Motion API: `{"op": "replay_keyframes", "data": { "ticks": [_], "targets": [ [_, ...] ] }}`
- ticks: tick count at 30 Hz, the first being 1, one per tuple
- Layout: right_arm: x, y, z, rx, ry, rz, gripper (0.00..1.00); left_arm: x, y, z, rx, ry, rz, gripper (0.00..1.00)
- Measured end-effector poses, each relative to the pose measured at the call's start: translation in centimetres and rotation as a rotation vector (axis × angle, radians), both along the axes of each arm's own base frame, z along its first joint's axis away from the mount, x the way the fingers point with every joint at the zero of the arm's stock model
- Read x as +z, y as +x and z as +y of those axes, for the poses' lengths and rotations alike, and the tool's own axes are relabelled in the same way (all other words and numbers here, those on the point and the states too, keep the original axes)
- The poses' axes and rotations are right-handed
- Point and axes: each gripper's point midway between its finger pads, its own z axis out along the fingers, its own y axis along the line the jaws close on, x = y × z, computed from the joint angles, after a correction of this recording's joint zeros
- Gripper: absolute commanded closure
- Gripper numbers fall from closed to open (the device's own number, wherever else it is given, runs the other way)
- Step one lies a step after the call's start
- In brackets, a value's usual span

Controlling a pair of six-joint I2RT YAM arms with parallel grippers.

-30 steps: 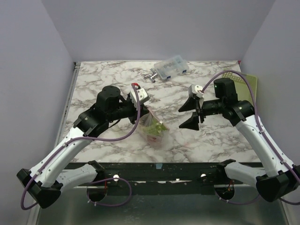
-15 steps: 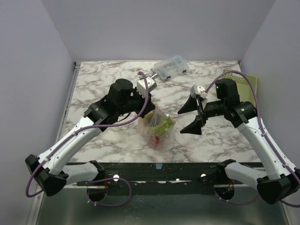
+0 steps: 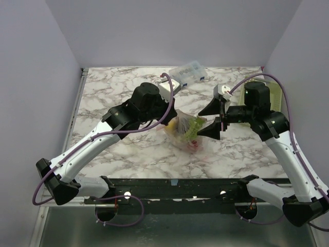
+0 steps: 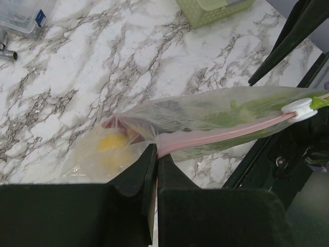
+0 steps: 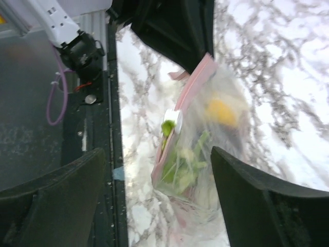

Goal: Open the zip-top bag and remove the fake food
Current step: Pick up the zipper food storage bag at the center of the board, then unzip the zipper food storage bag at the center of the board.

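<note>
Centrally, above veined marble tabletop point(image 3: 103, 87) within lavender walls point(image 3: 169, 31) — left gripper point(image 4: 156, 154) clamped zip-top bag point(image 4: 205, 116); right gripper point(image 3: 199, 125), at three o'clock, gaped wide.

**Top view.** Marble-patterned tabletop point(image 3: 118, 87), white with grey veining, fills the middle of the enclosure; a pale metal strip point(image 3: 76, 103) runs along its left edge; a dark rail point(image 3: 175, 183) crosses its near edge. Back wall point(image 3: 169, 31), left wall point(image 3: 31, 103) and right wall point(image 3: 306, 46) are plain, matte, pale lavender-grey panels rising from the table's far and side edges. Below the rail lies a dull grey metallic surface point(image 3: 175, 231), possibly a floor or a lower shelf; the view does not settle which. Light is even and diffuse; shadows on the marble are soft-edged. Both wrist views show the same veined marble, the right one blurred.
</note>
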Motion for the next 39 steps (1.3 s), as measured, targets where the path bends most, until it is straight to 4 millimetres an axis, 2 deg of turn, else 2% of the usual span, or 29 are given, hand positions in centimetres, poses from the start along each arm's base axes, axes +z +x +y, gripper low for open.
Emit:
{"op": "replay_keyframes", "data": {
  "ticks": [4,5,16,19,20,24,26,28,29,30,32,33,35,37,38,39],
  "targets": [
    [1.1,1.3,-0.4,-0.059,-0.002,-0.047,0.46,-0.4,0.1,-0.1,0.015,0.014,0.007,1.0],
    [1.2,1.4,-0.4,-0.067,-0.003,-0.05,0.48,-0.5,0.0,-0.1,0.016,0.017,0.008,1.0],
    [0.3,2.3,-0.8,-0.111,-0.023,-0.042,0.49,-0.8,0.0,0.2,0.033,0.028,0.022,1.0],
    [-0.2,2.4,-0.8,-0.111,-0.028,-0.03,0.55,-0.8,-0.1,0.1,0.035,0.024,0.028,1.0],
    [-0.3,2.5,-0.8,-0.111,-0.029,-0.027,0.6,-0.8,-0.1,0.1,0.036,0.023,0.028,1.0],
    [-0.6,2.6,-0.7,-0.111,-0.032,-0.025,0.92,-0.8,-0.1,0.1,0.037,0.02,0.031,1.0],
    [-0.6,2.6,-0.7,-0.114,-0.032,-0.022,0.99,-0.8,-0.1,0.1,0.035,0.019,0.033,1.0],
    [-0.6,2.6,-0.7,-0.114,-0.032,-0.019,1.0,-0.8,-0.2,0.1,0.033,0.018,0.035,1.0],
    [-0.6,2.6,-0.7,-0.115,-0.031,-0.018,1.0,-0.8,-0.2,0.0,0.031,0.016,0.035,0.97],
    [-0.6,2.6,-0.7,-0.115,-0.031,-0.017,1.0,-0.7,-0.2,0.0,0.03,0.014,0.034,0.87],
    [-0.6,2.6,-0.8,-0.115,-0.031,-0.018,1.0,-0.7,-0.4,0.0,0.021,0.006,0.031,0.66],
    [-0.7,2.5,-0.8,-0.115,-0.032,-0.022,1.0,-0.7,-0.7,0.0,0.005,-0.003,0.025,0.49],
    [-0.9,2.5,-0.9,-0.112,-0.035,-0.033,1.0,-0.4,-1.4,0.1,-0.027,-0.032,0.014,0.26],
    [-1.0,2.3,-1.1,-0.105,-0.037,-0.048,1.0,0.6,-2.5,0.3,-0.071,-0.075,-0.014,0.08],
    [-1.1,2.2,-1.1,-0.097,-0.037,-0.057,1.0,1.2,-3.2,0.4,-0.1,-0.102,-0.038,0.01],
    [-1.2,2.0,-1.1,-0.09,-0.038,-0.065,1.0,1.7,-3.7,0.7,-0.118,-0.121,-0.056,0.01]
  ]
}}
